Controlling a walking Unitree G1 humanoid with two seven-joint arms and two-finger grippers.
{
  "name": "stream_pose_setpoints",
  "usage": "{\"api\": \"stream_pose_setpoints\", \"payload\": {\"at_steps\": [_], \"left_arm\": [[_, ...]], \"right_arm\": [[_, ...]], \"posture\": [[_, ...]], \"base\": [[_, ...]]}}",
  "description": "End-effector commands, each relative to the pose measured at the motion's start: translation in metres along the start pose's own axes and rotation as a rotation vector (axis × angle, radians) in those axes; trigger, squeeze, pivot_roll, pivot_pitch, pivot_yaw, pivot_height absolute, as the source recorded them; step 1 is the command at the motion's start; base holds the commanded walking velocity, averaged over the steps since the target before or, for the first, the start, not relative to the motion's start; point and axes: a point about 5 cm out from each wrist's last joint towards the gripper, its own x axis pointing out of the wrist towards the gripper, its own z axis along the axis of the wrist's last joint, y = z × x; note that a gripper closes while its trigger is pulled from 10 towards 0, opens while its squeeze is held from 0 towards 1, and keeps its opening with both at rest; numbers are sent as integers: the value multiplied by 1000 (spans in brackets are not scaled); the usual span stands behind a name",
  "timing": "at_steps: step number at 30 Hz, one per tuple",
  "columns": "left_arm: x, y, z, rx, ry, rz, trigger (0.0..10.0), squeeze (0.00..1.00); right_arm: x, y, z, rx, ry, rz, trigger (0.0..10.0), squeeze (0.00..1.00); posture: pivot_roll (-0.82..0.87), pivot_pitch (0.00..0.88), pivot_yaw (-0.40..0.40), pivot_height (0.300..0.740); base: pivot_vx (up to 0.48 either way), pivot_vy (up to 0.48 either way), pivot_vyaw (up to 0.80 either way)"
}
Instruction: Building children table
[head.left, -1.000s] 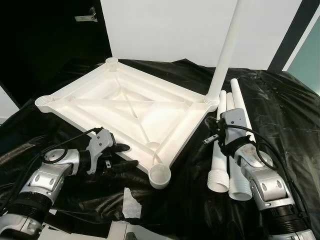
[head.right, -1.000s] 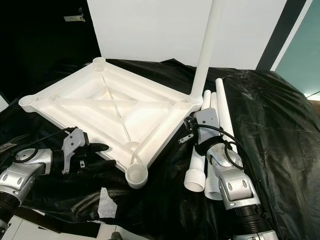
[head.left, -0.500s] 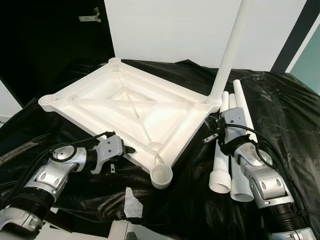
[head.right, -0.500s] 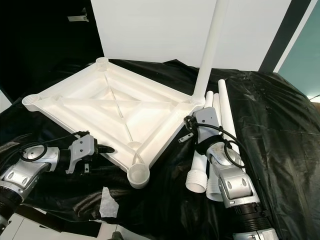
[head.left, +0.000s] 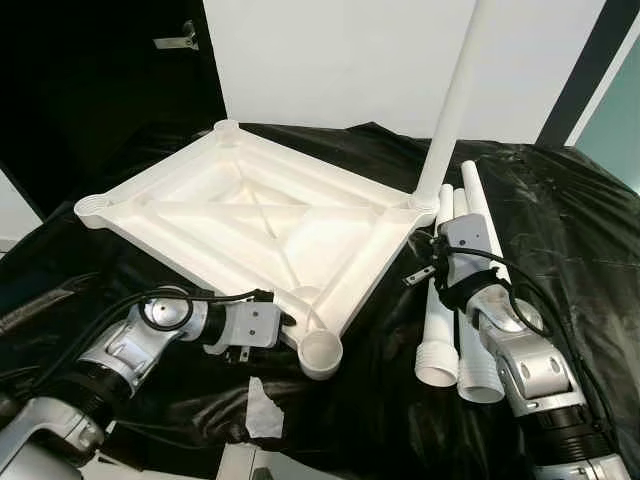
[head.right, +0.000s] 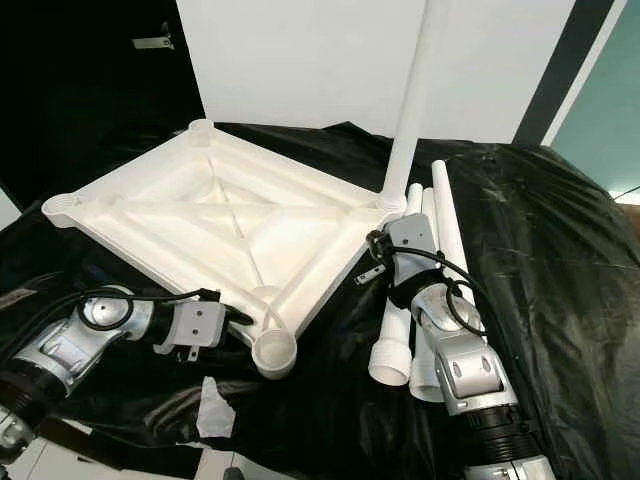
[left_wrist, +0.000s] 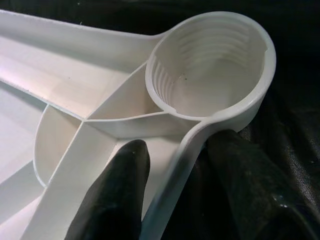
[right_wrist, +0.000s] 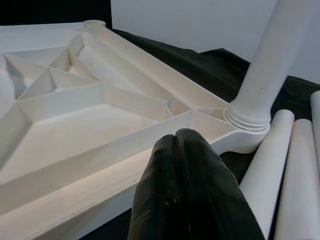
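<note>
- Since a second ago the left gripper (left_wrist: 170, 185) has swung in from beside the tabletop (head.left: 250, 225) to its near edge, and its fingers (left_wrist: 117, 200) now straddle the rim just behind the near corner socket (head.left: 321, 353); the right arm has kept its place.
- That left gripper's fingers are spread, one inside the rim wall and one outside on the black sheet (head.left: 560, 220), with the wall between them; whether they press it yet I cannot tell.
- Upside down on the sheet-covered bench, the white tabletop shows its ribbed underside, with one leg (head.left: 455, 100) already standing upright in the far right corner socket.
- Three loose legs (head.left: 440, 300) lie side by side just right of the tabletop, their long axes running away from the robot and their threaded ends nearest it.
- Beside the fitted leg, the right gripper (right_wrist: 186, 165) rests over those loose legs with its fingers clenched together, holding nothing.
- What the coming move turns on: the empty near socket opens upward just ahead of the left fingers, while the loose legs lie flat under the right arm, which is plainly the nearer one to lift a leg and stand it on end over that socket.
</note>
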Motion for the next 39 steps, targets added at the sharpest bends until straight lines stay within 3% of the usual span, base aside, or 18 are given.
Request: {"api": "stream_pose_setpoints", "payload": {"at_steps": [1,7,17,21,24,31,39], "left_arm": [[23,-36,-21,-152,44,-229,0,0],[49,-28,-23,-290,32,1,0,0],[63,-14,-28,-423,63,214,0,0],[68,-12,-28,-455,74,253,0,0],[83,-9,-22,-538,54,333,0,0],[97,-6,-12,-624,9,410,0,0],[102,-13,-12,-620,17,403,471,0]], "right_arm": [[-1,0,-1,-4,3,-9,10000,0],[-1,2,-2,0,5,-7,10000,0],[1,3,-1,1,2,1,10000,0],[1,3,-1,3,2,2,10000,0],[0,5,-2,9,4,-2,10000,0],[-3,6,-4,13,9,-10,10000,0],[-3,6,-4,16,8,-17,10000,0]], "posture": [[4,0,-20,740],[10,0,-24,740],[18,0,-28,740],[17,0,-25,740],[10,0,-16,740],[2,0,-7,740],[4,0,-4,740]], "base": [[0,0,0],[0,0,0],[0,0,0],[0,0,0],[0,0,0],[0,0,0],[0,0,0]]}}
